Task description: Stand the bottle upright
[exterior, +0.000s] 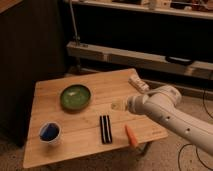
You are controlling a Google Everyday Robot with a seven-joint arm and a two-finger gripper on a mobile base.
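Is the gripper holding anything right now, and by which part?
Nothing is held. The gripper is open above the table; the bottle lies on its side near the far edge, apart from it.

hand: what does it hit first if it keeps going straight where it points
The hand, over mid-table, likely meets bare table between the green plate and striped block; depth is unclear.
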